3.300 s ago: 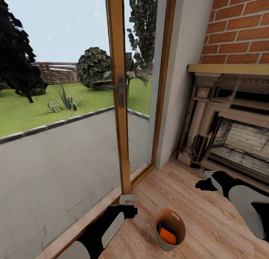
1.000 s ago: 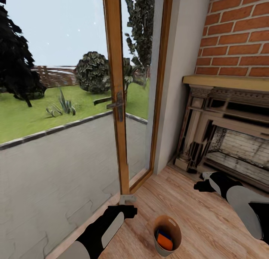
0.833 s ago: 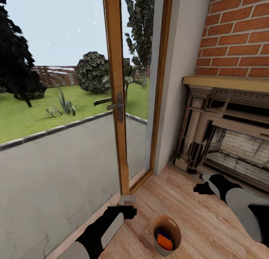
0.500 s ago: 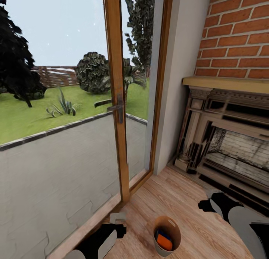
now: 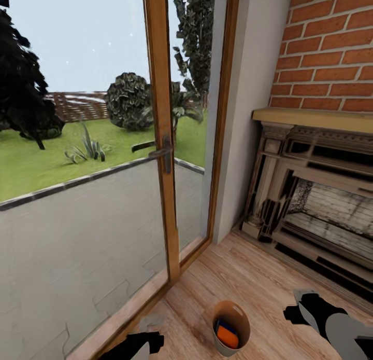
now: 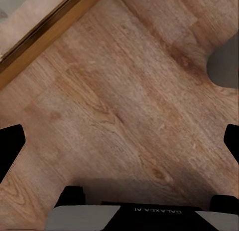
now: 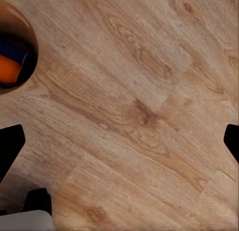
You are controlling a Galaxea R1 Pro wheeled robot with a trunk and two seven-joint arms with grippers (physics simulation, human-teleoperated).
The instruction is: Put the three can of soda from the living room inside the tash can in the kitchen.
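The trash can (image 5: 231,328) stands on the living-room plank floor (image 5: 248,277) by the glass door (image 5: 160,142), already holding an orange soda can (image 5: 227,333) and a dark blue soda can (image 7: 12,50), a third unseen, while the left gripper (image 6: 119,141) and right gripper (image 7: 119,138) hang spread wide and empty, so carrying it to the kitchen likely remains.

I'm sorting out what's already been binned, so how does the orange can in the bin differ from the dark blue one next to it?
The orange can lies in front with a broad face showing; the dark blue can sits behind it, mostly hidden, just a sliver visible. Orange reads bright, blue nearly blends into the shadow. Both lie inside the trash can on the plank floor, untouched by either gripper.
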